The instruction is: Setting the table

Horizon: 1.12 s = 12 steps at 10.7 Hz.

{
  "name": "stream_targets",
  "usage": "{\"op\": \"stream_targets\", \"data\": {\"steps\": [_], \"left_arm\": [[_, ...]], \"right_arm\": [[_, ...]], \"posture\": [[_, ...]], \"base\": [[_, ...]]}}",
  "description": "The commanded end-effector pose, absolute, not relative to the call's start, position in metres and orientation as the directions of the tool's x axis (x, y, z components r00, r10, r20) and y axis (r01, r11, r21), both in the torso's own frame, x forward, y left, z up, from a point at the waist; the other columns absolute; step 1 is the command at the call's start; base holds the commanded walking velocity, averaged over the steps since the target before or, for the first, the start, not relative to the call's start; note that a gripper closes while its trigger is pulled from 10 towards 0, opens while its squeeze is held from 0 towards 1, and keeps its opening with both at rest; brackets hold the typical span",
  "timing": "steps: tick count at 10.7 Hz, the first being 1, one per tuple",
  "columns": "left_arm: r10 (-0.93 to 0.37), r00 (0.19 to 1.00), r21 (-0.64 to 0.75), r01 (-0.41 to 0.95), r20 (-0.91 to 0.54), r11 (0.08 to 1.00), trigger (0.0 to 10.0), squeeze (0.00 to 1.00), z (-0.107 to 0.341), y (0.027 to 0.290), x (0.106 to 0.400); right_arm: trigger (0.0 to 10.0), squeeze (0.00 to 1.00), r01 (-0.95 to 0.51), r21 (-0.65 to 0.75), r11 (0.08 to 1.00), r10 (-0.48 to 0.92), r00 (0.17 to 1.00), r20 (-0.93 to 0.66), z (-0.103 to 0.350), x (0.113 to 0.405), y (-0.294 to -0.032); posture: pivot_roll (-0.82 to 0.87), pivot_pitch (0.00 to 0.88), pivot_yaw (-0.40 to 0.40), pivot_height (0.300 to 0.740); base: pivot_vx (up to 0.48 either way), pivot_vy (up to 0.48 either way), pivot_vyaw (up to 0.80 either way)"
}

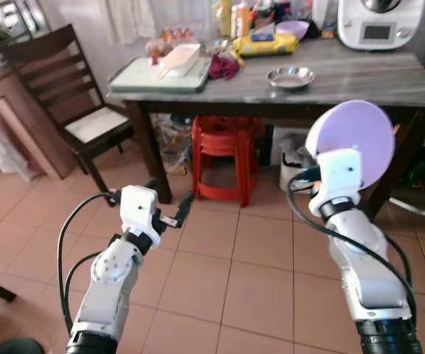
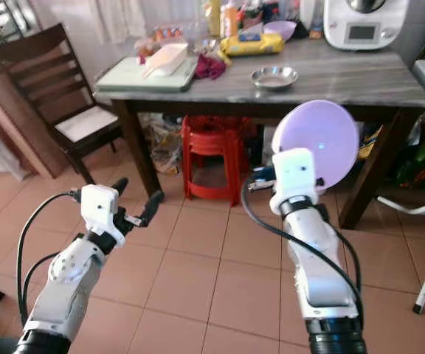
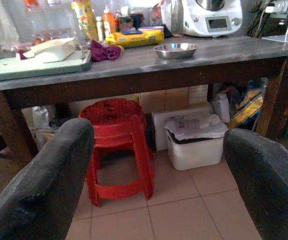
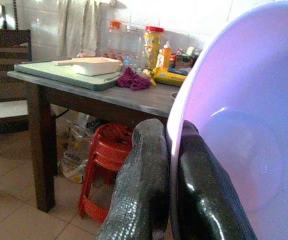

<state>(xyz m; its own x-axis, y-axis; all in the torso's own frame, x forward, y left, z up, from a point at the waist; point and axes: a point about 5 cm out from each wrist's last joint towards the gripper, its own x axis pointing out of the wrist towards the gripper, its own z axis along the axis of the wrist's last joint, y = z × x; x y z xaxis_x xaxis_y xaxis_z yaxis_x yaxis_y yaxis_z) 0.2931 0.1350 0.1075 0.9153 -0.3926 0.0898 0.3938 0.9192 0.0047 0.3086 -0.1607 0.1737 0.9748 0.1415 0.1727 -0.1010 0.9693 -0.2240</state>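
Note:
My right gripper (image 4: 171, 150) is shut on the rim of a lilac plate (image 1: 353, 141), held upright on edge in front of the table's near right side, at about tabletop height. The dark wooden table (image 1: 360, 85) stands ahead with a grey top. A small steel dish (image 1: 291, 77) rests on it near the middle. My left gripper (image 1: 170, 206) hangs lower left over the tiled floor, its black fingers (image 3: 49, 185) wide open with nothing between them.
A red plastic stool (image 1: 223, 155) and a white bin (image 3: 196, 142) sit under the table. A wooden chair (image 1: 65, 96) stands at the left. A green tray with a white dish (image 1: 170, 70), bottles, a yellow packet (image 1: 264, 46) and a kitchen machine (image 1: 378, 22) crowd the back.

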Motion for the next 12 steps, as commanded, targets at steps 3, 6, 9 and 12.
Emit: {"op": "stream_targets", "data": {"steps": [3, 6, 9, 12], "left_arm": [[-0.402, 0.91, 0.015, 0.403, 0.104, 0.915, 10.0, 0.0, 0.112, 0.136, 0.293], [-0.416, 0.904, 0.01, 0.418, 0.102, 0.909, 10.0, 0.0, 0.111, 0.132, 0.293], [-0.431, 0.897, 0.011, 0.432, 0.102, 0.902, 10.0, 0.0, 0.11, 0.129, 0.292], [-0.441, 0.891, 0.01, 0.442, 0.105, 0.897, 10.0, 0.0, 0.11, 0.127, 0.291]], "right_arm": [[10.0, 0.0, -0.103, -0.221, 0.97, 0.149, 0.967, 0.206, 0.18, 0.309, -0.156], [10.0, 0.0, -0.095, -0.225, 0.97, 0.143, 0.968, 0.205, 0.181, 0.308, -0.158], [10.0, 0.0, -0.095, -0.229, 0.969, 0.144, 0.968, 0.207, 0.181, 0.309, -0.158], [10.0, 0.0, -0.094, -0.209, 0.973, 0.137, 0.969, 0.203, 0.181, 0.309, -0.158]], "posture": [[-0.05, 0.0, 0.104, 0.74], [-0.06, 0.0, 0.103, 0.74], [-0.06, 0.0, 0.102, 0.74], [-0.06, 0.0, 0.103, 0.74]], "base": [[0.363, 0.0, 0.0], [0.376, 0.0, 0.0], [0.381, 0.0, 0.0], [0.391, 0.0, -0.19]]}}
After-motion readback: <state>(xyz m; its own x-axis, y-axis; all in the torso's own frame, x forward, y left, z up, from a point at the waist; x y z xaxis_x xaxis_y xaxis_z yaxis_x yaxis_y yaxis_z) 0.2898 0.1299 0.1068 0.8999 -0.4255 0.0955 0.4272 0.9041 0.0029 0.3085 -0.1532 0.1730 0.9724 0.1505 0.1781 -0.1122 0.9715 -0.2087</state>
